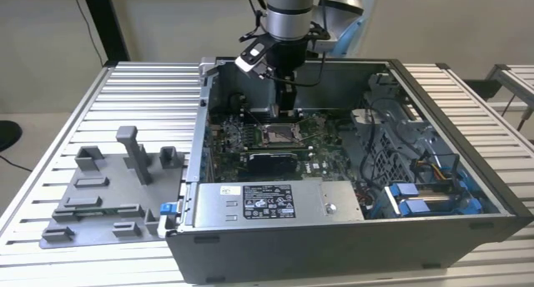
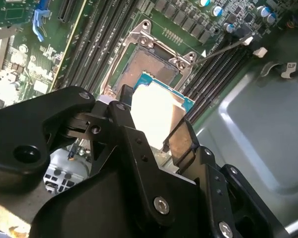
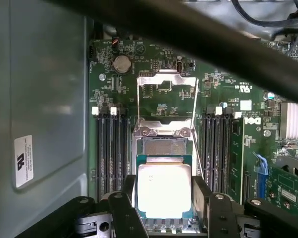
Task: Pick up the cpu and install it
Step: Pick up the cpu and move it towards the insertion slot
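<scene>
Standing on a ribbed metal bench (image 1: 100, 99) before a pale wall (image 1: 167, 24), with a grey tray (image 1: 100, 199) beside it, the open computer case (image 1: 351, 243) shows its green board (image 3: 213, 82). The jaws grip the cpu (image 3: 164, 191) by two edges, over the open socket (image 3: 161, 146).

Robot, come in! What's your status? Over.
Pincer shut on the cpu. Held over the open socket. Its cover raised, nothing seen between cpu and socket. Over.
</scene>
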